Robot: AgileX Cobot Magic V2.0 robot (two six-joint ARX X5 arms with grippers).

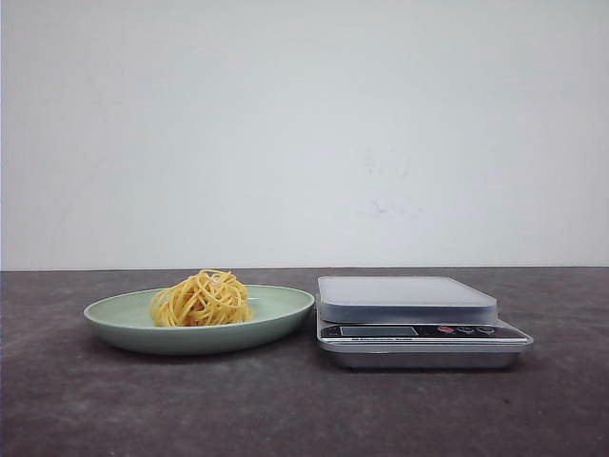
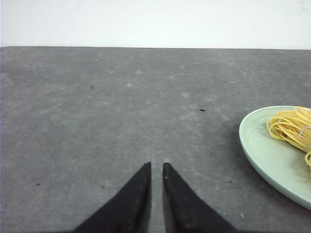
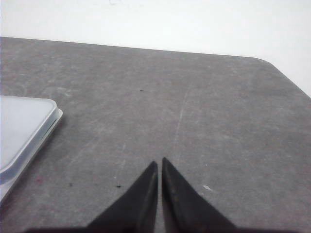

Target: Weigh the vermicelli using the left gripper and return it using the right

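While both claws are sitting pressed together over bare bench, the vermicelli (image 1: 201, 299) is resting on the green plate (image 1: 282, 316) beside the scale (image 1: 409, 303). Loose strands are risking snagging or trailing if the left claw (image 2: 156, 167) is pinching too shallowly

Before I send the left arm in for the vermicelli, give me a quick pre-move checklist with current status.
1. Vermicelli sits on the plate, one clump: ok.
2. Scale platform bare, ready to receive: ok.
3. Left gripper empty, nearly closed; must open before grasping: not ok.
4. Table between left gripper and plate free of obstacles: ok.
5. Right gripper empty, off to the side of the scale: ok.
6. Scale display powered and zeroed: cannot tell.
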